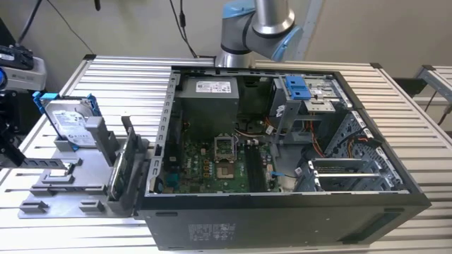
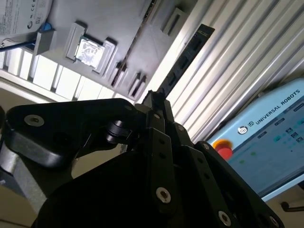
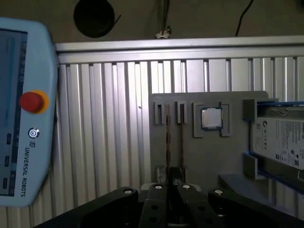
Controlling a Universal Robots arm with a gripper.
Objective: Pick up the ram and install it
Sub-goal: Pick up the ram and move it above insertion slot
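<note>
Gripper (image 2: 154, 98) is clamping the ram (image 2: 186, 56) — jaws closed tight on it — stick jutting lengthwise straight out from them, over the ribbed table (image 2: 247, 61).

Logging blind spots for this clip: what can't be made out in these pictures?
The ram, second wrist view: its gripped end hides inside the pincer.
The pincer, exterior view: cut off by that view's left edge.
Memory slots, exterior view: too small to tell whether filled.
Hard drive, first wrist view: cut by the frame edge.
</note>
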